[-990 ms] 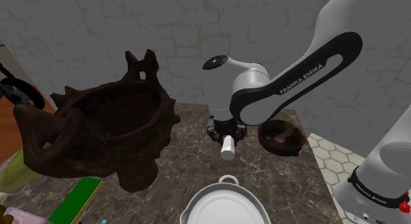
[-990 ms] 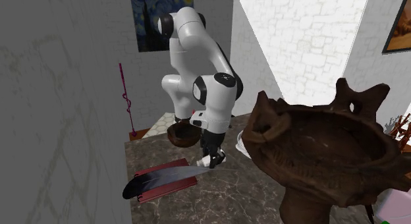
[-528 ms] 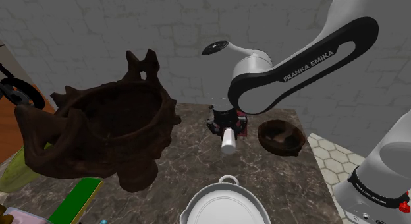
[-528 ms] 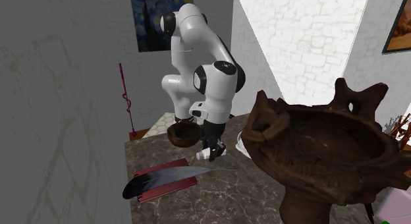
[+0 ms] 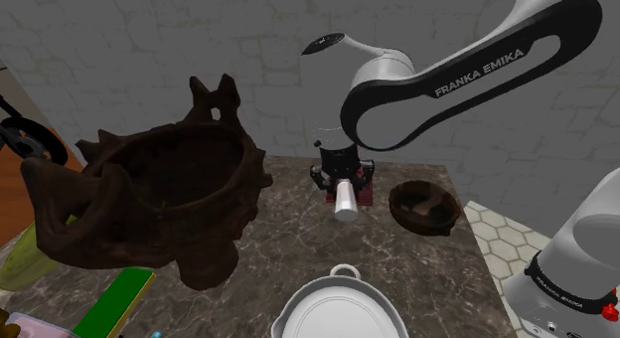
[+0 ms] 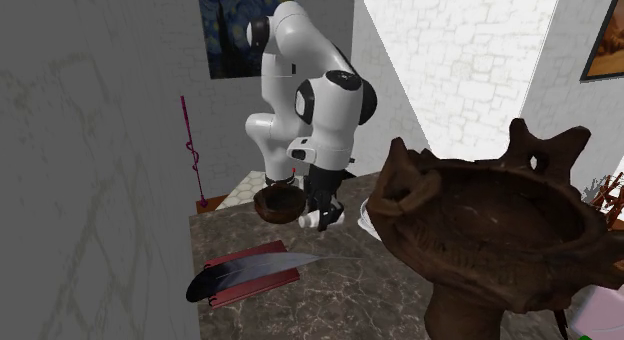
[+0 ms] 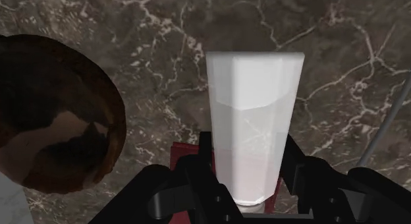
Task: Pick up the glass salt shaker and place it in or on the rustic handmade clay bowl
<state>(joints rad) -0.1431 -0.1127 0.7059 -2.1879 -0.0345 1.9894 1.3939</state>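
Observation:
My black gripper (image 5: 343, 185) is shut on a white, faceted salt shaker (image 5: 345, 201), which hangs tilted above the dark marble tabletop (image 5: 298, 247). The wrist view shows both fingers clasping the shaker (image 7: 253, 117) near its narrow top end. The small brown clay bowl (image 5: 424, 207) sits on the marble toward the shoulder view's right of the gripper, apart from it. In the second exterior view the bowl (image 6: 277, 204) lies just to the left of the held shaker (image 6: 322, 220). The wrist view has the bowl (image 7: 53, 117) down on the marble beside the shaker.
A large dark brown spiky vessel (image 5: 149, 202) looms close in the shoulder view's left. A white pot (image 5: 338, 311) stands at the table's near edge. A red book with a dark feather (image 6: 250, 271) lies on the marble below the gripper. A green object (image 5: 119, 301) is at lower left.
The gripper has risen from the tabletop with the shaker clasped in it, and the arm's elbow has lifted. The bowl and other objects have stayed put.

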